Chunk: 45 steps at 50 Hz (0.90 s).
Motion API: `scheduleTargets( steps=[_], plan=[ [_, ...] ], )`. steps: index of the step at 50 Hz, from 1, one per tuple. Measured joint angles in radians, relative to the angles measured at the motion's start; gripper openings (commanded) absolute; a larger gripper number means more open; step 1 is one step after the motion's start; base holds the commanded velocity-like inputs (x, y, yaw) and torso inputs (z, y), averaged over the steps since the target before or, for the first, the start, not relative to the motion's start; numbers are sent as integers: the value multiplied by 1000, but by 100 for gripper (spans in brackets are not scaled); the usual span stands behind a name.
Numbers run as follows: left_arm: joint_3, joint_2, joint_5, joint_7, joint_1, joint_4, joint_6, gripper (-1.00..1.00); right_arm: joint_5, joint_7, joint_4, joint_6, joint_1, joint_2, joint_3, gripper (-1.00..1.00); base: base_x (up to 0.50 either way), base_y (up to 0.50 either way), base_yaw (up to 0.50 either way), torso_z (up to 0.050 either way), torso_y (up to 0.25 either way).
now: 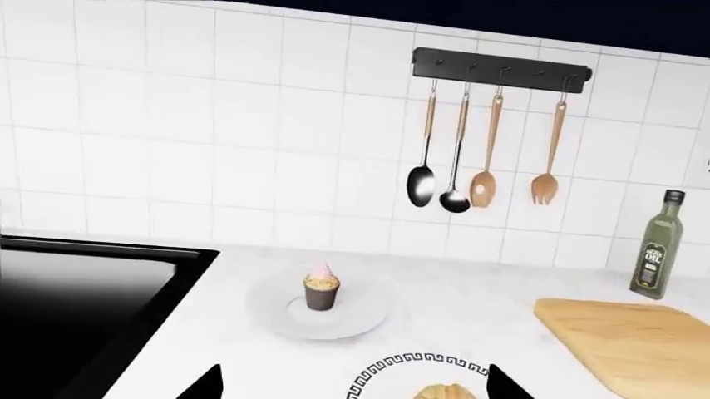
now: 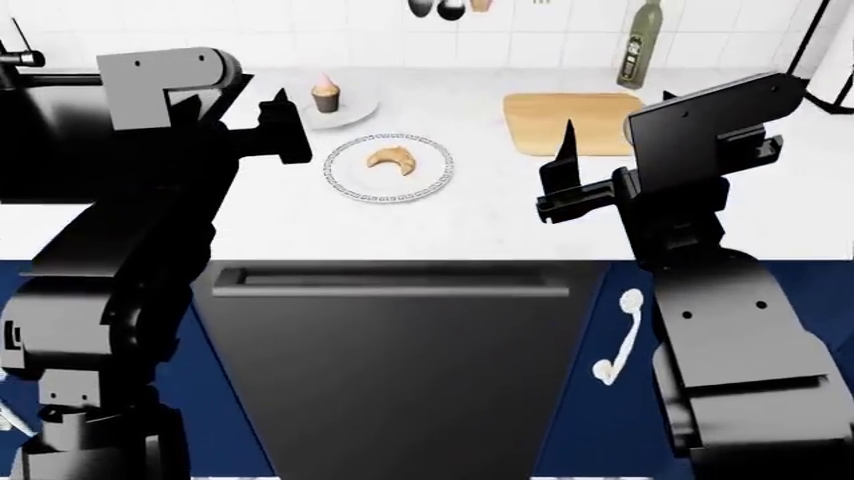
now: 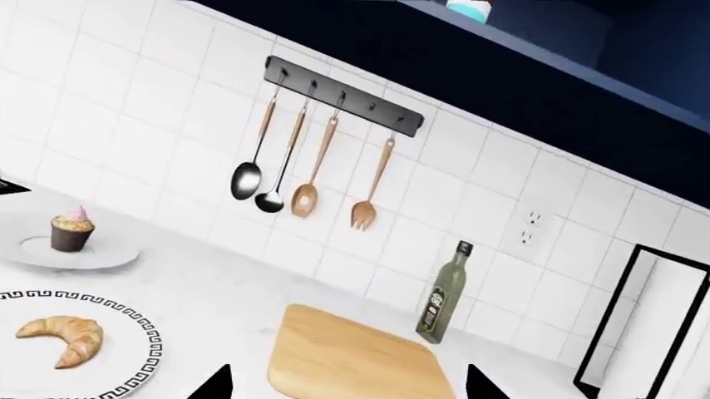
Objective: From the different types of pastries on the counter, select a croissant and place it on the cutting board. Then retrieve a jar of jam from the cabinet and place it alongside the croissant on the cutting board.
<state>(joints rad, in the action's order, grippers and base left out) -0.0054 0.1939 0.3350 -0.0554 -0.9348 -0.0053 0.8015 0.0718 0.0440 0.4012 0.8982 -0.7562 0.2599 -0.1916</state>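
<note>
Head view, left to right. Left gripper (image 2: pixel 278 128) sits at upper left over the counter (image 2: pixel 534 215), holding nothing; its two finger tips show as dark wedges at the bottom edge of the left wrist view (image 1: pixel 205 384), set wide apart. Just right of it, the cupcake (image 2: pixel 324 96) stands on a plain white plate (image 2: pixel 350 113). Below that, centre-left, the croissant (image 2: pixel 392 158) lies in the middle of a patterned-rim plate (image 2: pixel 344 172). Upper centre-right: the cutting board (image 2: pixel 567 122), bare, flat on the counter and well apart from the croissant's plate. Behind it stands a green oil bottle (image 2: pixel 643 40). Right gripper (image 2: pixel 566 172) hangs at centre-right in front of the board, holding nothing; right wrist view shows its tips (image 3: pixel 211 384) spread wide.

Head view alone shows the dark drawer front and a white handle below the counter.

Left wrist view shows the sink (image 1: pixel 78 307) at lower left; the croissant barely shows at its bottom edge.

Both wrist views show a utensil rail (image 3: pixel 344 106) with four hanging tools. Right wrist view adds a wall outlet (image 3: pixel 530 226) and a small teal-and-white object (image 3: pixel 468 8) at the top edge, too cropped to tell what it is. Jar of jam not identifiable in any view.
</note>
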Motion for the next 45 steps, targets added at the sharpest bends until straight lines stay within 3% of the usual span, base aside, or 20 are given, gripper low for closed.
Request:
scheduleTargets(
  steps=[45],
  plan=[
    [20,20,24,-18,-20,17,31,100,-42,12,3,37,-31,1,24,100,500,0,0,0,1]
  ],
)
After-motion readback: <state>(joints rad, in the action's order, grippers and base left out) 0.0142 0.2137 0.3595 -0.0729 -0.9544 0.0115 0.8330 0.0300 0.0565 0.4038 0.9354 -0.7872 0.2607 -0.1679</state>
